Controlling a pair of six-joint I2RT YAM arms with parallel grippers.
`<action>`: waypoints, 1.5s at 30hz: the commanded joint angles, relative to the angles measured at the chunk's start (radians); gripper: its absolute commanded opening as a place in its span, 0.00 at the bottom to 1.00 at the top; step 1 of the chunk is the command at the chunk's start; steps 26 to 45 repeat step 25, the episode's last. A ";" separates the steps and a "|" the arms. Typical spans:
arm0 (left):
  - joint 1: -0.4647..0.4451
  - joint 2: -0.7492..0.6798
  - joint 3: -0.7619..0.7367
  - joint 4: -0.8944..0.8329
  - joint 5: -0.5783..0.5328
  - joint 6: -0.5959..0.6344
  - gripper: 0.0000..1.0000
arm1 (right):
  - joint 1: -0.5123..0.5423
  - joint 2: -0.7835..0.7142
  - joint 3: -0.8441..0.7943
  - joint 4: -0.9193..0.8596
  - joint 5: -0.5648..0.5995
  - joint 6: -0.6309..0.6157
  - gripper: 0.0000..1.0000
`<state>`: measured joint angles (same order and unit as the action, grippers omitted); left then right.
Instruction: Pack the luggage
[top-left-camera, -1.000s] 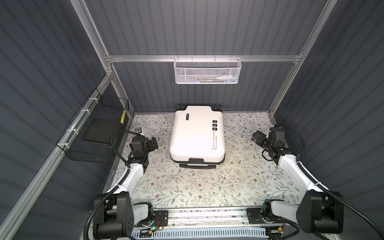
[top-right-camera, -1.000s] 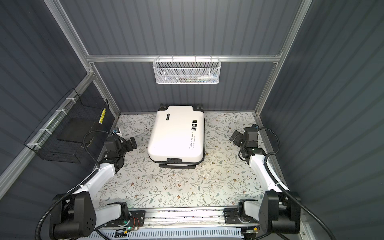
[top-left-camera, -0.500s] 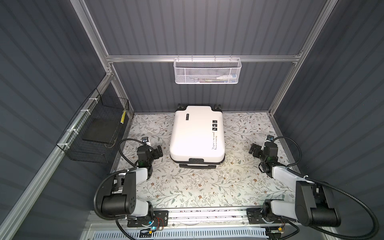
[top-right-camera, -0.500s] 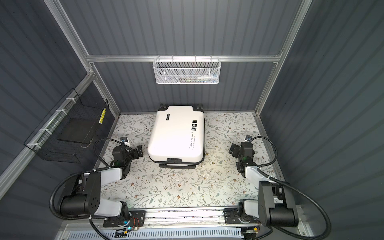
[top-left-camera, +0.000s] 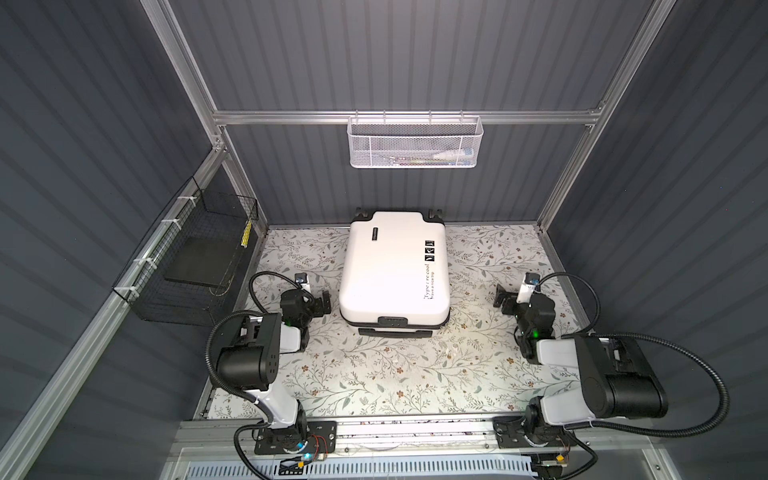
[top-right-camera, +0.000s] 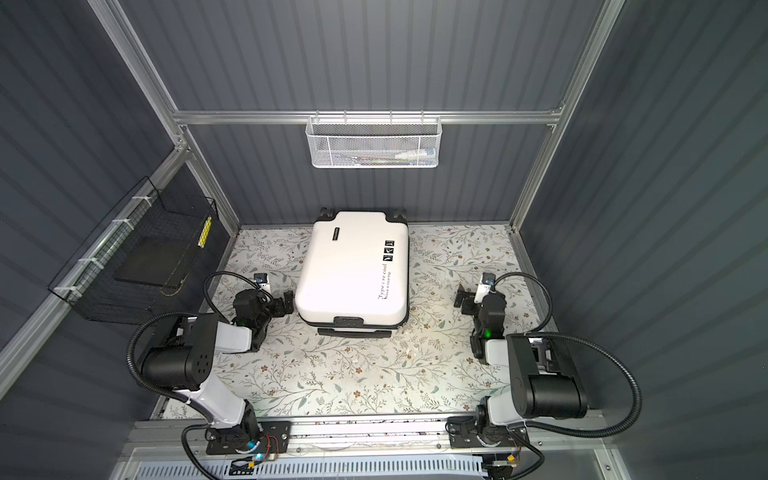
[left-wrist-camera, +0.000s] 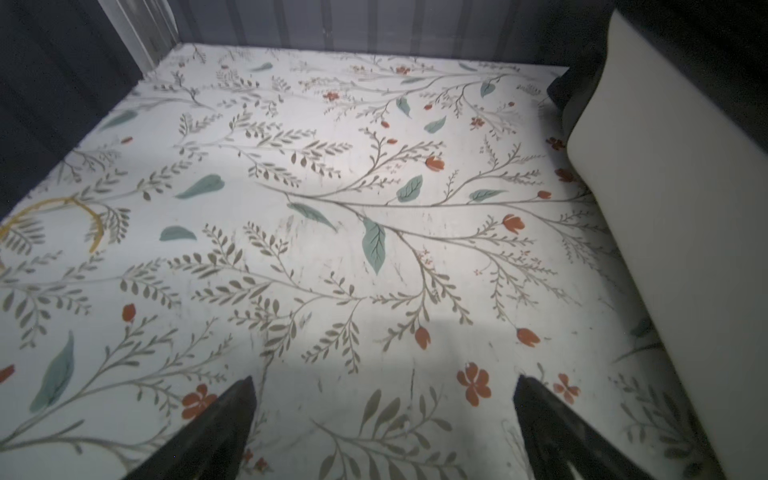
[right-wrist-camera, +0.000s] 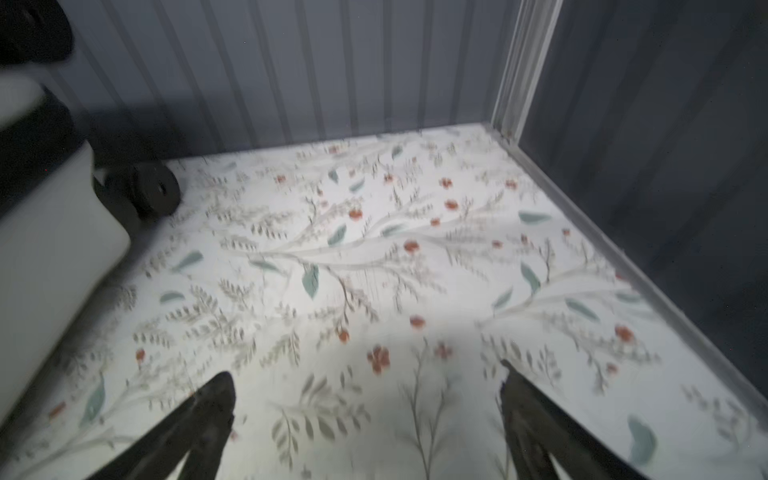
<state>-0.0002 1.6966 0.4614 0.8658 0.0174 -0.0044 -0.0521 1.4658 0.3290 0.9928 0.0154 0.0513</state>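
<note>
On the floral table (top-left-camera: 374, 374), the closed suitcase (top-left-camera: 395, 270) lies flat at the back, between our left gripper (top-left-camera: 322, 302) and right gripper (top-left-camera: 505, 300), both spread apart, empty and low, leaving its shell reachable.

A closed white suitcase (top-left-camera: 394, 270) blocks the floral table's (top-left-camera: 374, 374) rear centre; open lanes run on either flank and across the front, hemmed by ribbed walls (top-left-camera: 665, 208).
</note>
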 joint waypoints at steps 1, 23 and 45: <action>-0.020 0.013 0.024 -0.001 -0.016 0.044 1.00 | -0.023 -0.020 0.023 -0.099 -0.057 0.002 0.99; -0.031 0.024 0.026 0.018 -0.075 0.031 1.00 | -0.028 -0.005 0.013 -0.049 -0.075 0.004 0.99; -0.030 0.023 0.025 0.021 -0.076 0.030 1.00 | -0.028 -0.010 0.003 -0.037 -0.073 0.004 0.99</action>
